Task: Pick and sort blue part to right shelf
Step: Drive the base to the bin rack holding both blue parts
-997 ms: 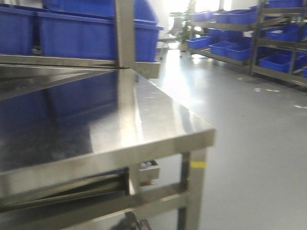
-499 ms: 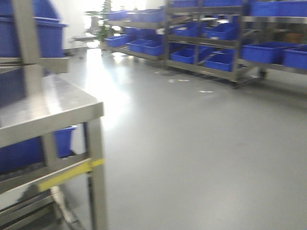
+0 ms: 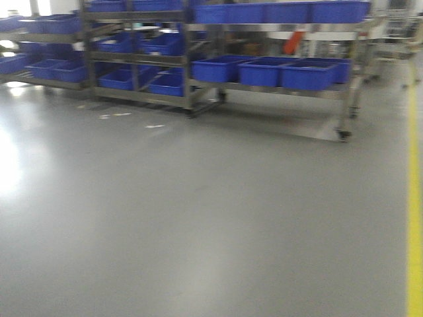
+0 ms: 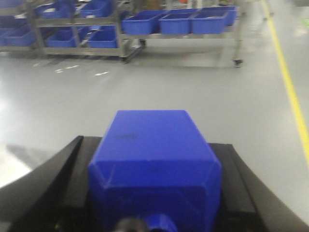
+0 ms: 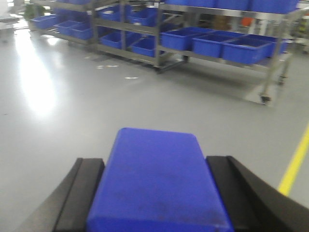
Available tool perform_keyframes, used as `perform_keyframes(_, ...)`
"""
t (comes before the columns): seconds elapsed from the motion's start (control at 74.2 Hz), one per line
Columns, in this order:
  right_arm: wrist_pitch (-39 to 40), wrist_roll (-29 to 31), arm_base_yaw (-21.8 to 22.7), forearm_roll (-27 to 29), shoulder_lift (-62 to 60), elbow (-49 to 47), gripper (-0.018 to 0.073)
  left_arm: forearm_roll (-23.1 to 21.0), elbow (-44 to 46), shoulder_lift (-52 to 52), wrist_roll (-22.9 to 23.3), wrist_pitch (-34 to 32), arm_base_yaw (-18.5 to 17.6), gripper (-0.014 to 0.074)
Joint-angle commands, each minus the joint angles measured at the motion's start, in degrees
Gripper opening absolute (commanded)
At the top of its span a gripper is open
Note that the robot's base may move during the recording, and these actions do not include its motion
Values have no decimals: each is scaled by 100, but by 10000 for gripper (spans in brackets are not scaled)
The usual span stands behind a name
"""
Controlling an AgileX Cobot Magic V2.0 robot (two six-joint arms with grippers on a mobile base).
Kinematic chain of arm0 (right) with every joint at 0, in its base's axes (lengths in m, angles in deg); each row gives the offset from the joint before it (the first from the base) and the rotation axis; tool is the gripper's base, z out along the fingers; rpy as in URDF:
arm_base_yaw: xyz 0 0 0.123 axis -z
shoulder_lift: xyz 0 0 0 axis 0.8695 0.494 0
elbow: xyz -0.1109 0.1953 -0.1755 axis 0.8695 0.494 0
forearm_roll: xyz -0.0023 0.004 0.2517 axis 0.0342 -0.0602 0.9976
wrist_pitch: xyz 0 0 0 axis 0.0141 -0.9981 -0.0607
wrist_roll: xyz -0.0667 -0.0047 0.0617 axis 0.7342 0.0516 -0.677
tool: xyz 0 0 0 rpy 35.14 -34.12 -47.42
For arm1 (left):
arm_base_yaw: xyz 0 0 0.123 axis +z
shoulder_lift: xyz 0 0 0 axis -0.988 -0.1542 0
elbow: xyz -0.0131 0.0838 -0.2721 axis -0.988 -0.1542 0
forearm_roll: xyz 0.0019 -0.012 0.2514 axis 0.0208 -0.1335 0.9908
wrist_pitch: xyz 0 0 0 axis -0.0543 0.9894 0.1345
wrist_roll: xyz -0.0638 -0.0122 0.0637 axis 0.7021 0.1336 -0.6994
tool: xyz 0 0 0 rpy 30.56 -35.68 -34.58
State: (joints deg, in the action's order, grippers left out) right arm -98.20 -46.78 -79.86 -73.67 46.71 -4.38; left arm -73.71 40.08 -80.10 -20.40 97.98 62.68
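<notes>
My left gripper (image 4: 153,145) is shut on a blue block-shaped part (image 4: 152,154); its black fingers (image 4: 53,179) press both sides of the part. My right gripper (image 5: 155,166) is shut on a second blue part (image 5: 157,181) with a flat top and rounded corners. Both parts are held above the grey floor. Metal shelves with blue bins (image 3: 284,69) stand ahead across the floor; they also show in the left wrist view (image 4: 188,21) and the right wrist view (image 5: 227,46). No gripper shows in the front view.
Grey floor (image 3: 198,218) stretches between me and the shelves. A yellow floor line (image 3: 415,198) runs along the right. More shelf racks with blue bins (image 3: 132,49) stand at the back left. An orange object (image 3: 294,41) sits on the nearer rack.
The front view has swung to the right: the steel table that filled the left has gone out of view, and the yellow line has come into view.
</notes>
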Motion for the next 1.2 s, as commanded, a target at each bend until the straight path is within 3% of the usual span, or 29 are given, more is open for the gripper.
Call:
perform_keyframes(0.0,511,46,15,-91,125,-139,120,13,143,47,12,-495,-30,249)
perform_keyframes(1.186,511,46,20,-91,125,-139,120,13,143,47,12,-495,-30,249)
